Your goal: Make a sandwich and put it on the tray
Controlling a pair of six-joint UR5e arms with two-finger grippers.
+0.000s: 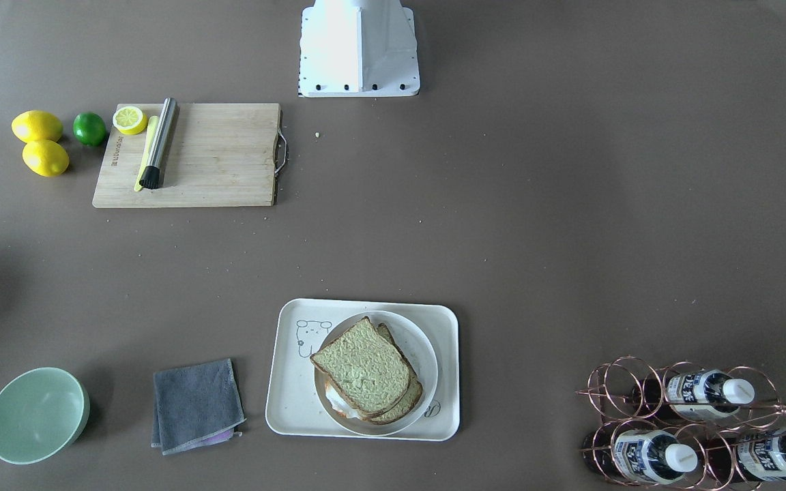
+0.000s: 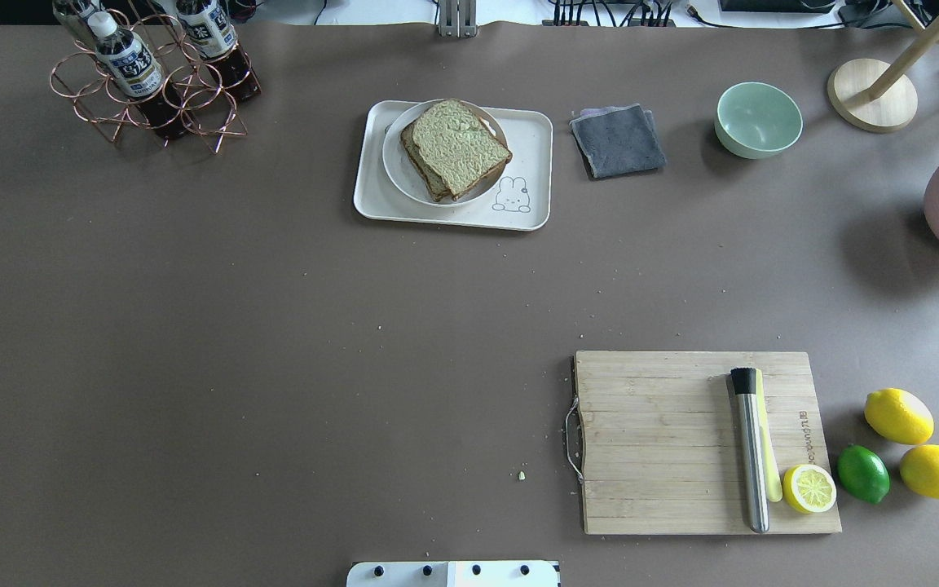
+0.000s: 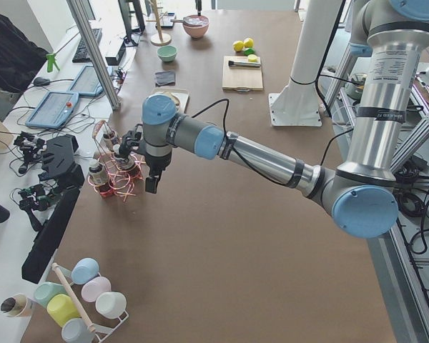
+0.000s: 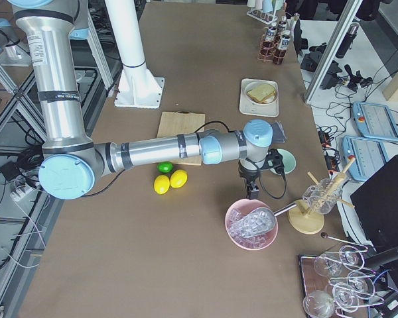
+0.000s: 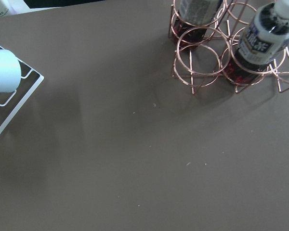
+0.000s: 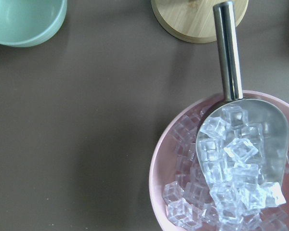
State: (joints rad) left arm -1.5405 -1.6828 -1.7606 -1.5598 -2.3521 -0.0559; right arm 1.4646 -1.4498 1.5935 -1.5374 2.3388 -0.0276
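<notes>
The sandwich [image 1: 366, 372] is two greenish-beige bread slices with brown crusts, stacked with a bit of white egg [image 1: 337, 406] showing at the edge. It lies on a round white plate [image 1: 427, 354] that sits on the cream tray [image 1: 290, 402]. The sandwich [image 2: 457, 143] and the tray [image 2: 535, 147] also show in the overhead view. My left gripper [image 3: 151, 184] hangs over the table beside the bottle rack, far from the tray. My right gripper [image 4: 253, 192] hangs near the pink ice bowl. I cannot tell whether either is open or shut.
A copper rack of bottles [image 2: 152, 81] stands left of the tray. A grey cloth [image 2: 618, 140] and a green bowl [image 2: 758, 119] lie to its right. A cutting board [image 2: 702, 440] holds a muddler and a lemon half. Lemons and a lime [image 2: 862, 473] lie beside it. There is a pink bowl of ice [image 6: 221, 168].
</notes>
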